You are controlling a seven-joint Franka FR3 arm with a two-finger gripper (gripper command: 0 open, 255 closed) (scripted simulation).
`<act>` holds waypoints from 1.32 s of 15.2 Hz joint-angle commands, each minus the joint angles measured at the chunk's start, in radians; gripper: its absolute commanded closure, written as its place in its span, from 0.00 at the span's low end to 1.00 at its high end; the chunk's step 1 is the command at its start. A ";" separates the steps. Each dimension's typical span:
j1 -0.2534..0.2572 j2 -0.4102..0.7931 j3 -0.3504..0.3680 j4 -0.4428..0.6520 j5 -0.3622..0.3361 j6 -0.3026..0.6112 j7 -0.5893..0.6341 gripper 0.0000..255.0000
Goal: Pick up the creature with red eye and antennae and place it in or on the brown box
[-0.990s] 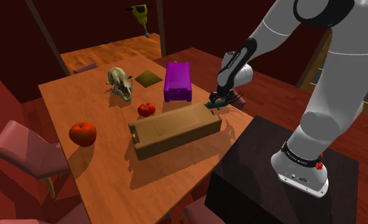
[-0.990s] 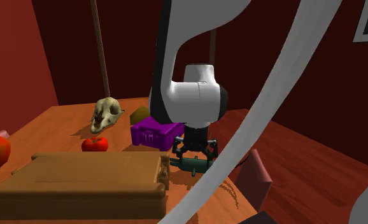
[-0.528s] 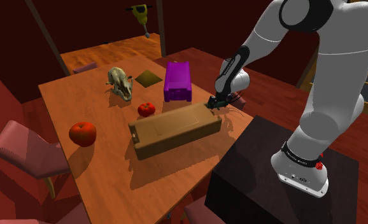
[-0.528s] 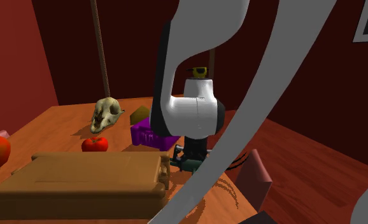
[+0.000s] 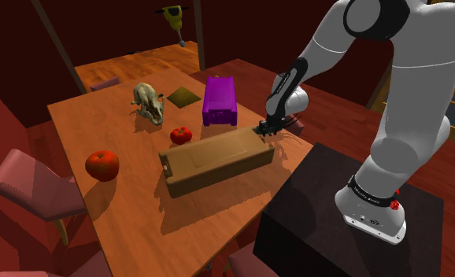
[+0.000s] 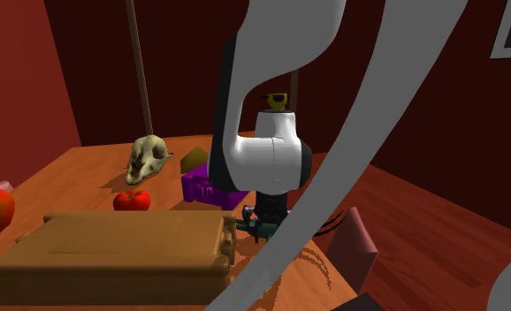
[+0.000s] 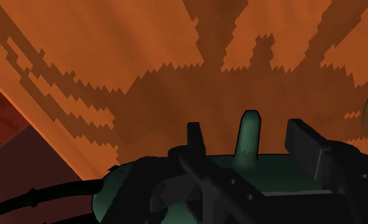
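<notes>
Shoulder view, gripper [image 5: 270, 123]: low over the wood, right of the frame's centre, just off the right-hand end of the brown box [image 5: 216, 161].
Shoulder view, creature [image 5: 263, 130]: a dark green shape with thin legs, lying on the table [image 5: 123, 212] beneath the black fingers. It is just beside the box, not in or on it.
Shoulder view, bystanders: purple crate [image 5: 219, 101], skull [image 5: 148, 103], small tomato [image 5: 181, 134] and big tomato [image 5: 102, 165] lie across the upper and left part of the frame, apart from the gripper.
Second exterior view, creature: a teal sliver [image 6: 257, 230] peeks out under the white wrist at mid-frame, just right of the box's end [image 6: 112, 252], level with the tabletop.
Wrist view, hand: the fingers [image 7: 307, 149] stand apart astride the green body [image 7: 272, 167]. A green stub rises between them with a gap on each side, so to my eye nothing is clamped.
Done: I'd say the reach and descent.
Left: closing on the creature, lifting it, carrying it across to the box and letting go.
Progress: early, by my reckoning, with the grasp step in hand.
</notes>
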 commanded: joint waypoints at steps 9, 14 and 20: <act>0.000 0.000 0.000 0.000 0.000 0.000 0.000 1.00; 0.015 -0.077 -0.019 -0.016 -0.017 -0.061 0.014 1.00; 0.028 -0.165 -0.037 -0.027 -0.043 -0.139 0.034 1.00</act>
